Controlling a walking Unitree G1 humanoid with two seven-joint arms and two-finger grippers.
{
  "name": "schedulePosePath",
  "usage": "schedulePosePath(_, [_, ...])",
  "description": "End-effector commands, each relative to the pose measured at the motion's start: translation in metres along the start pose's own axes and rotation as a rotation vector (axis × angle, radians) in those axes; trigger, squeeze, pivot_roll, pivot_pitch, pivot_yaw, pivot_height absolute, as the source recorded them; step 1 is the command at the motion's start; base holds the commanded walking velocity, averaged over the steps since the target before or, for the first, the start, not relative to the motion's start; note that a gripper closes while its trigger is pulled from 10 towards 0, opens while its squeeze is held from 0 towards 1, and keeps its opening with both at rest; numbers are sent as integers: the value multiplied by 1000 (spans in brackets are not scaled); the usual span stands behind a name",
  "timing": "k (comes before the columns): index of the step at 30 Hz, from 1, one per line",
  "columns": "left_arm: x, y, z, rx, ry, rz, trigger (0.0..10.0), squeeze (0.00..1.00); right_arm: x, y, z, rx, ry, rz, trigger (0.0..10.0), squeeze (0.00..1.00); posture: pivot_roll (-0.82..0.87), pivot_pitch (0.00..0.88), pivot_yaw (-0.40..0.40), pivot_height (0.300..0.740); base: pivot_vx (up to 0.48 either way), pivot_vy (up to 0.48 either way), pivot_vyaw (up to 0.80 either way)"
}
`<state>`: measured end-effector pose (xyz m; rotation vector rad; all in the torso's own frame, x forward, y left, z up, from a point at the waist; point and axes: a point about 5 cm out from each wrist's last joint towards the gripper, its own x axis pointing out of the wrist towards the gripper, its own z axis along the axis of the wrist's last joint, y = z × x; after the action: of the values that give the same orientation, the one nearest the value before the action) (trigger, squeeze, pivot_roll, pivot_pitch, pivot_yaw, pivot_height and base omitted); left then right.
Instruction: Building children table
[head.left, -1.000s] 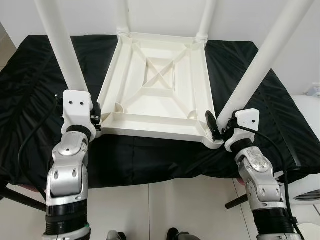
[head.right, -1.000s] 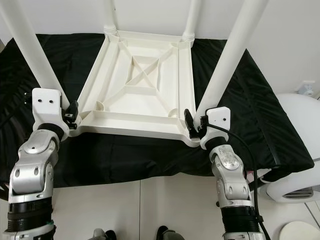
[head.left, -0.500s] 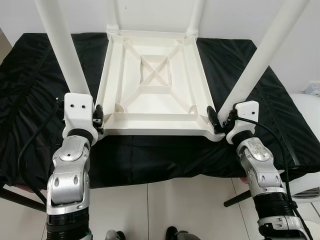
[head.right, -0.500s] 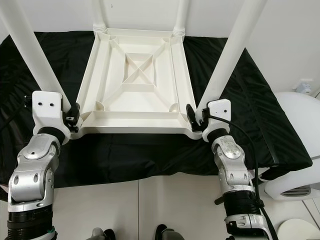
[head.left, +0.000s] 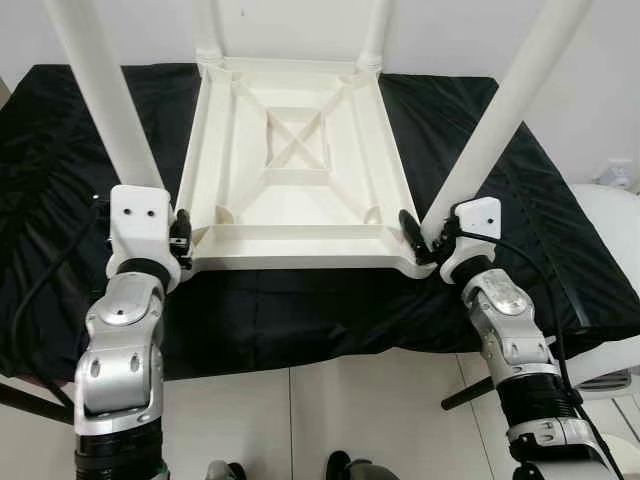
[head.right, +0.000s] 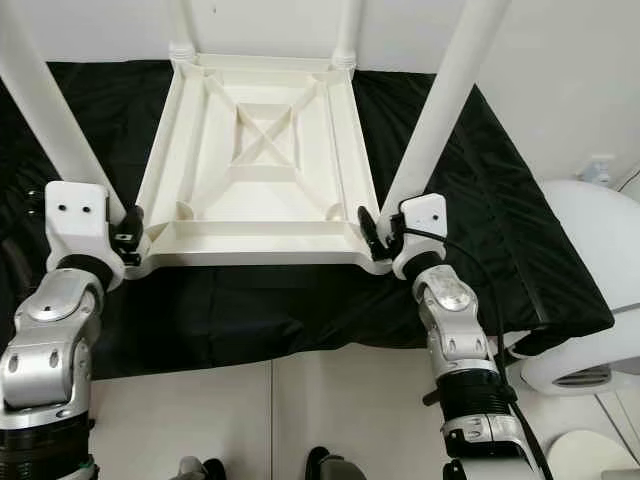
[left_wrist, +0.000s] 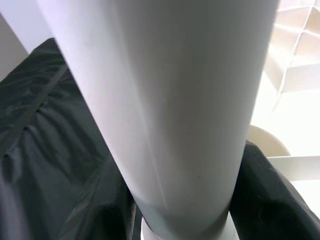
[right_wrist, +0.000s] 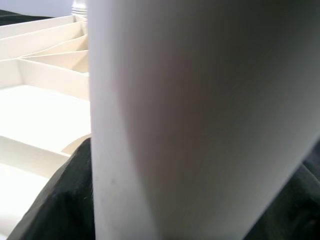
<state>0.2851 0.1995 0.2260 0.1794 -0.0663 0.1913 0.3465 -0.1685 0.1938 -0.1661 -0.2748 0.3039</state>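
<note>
All four white table legs were cut off by the top edge in the eye views, so their free ends could not be seen. The near-left leg (left_wrist: 165, 100) and near-right leg (right_wrist: 200, 120) were blurred in the wrist views. The base of the near-left leg was hidden behind a white wrist housing.

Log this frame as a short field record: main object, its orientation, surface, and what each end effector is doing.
object: white children's table
orientation: upside down, four legs pointing up
surface: black cloth covering a bench
left end effector: closed around the base of the near left leg
right end effector: closed around the base of the near right leg
background: white wall
</note>
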Motion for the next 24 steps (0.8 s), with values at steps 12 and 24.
schedulePosePath(12, [-14, 37, 0, 75, -7, 196, 10000, 0, 9, 15, -11, 13, 33, 52, 10000, 0, 3, 189, -44, 740, 0, 0, 0])
schedulePosePath(24, [-5, 24, 8, 49, -68, 84, 10000, 1000, -10, -2, -7, 44, -15, -58, 10000, 0, -21, 174, -32, 740, 0, 0, 0])
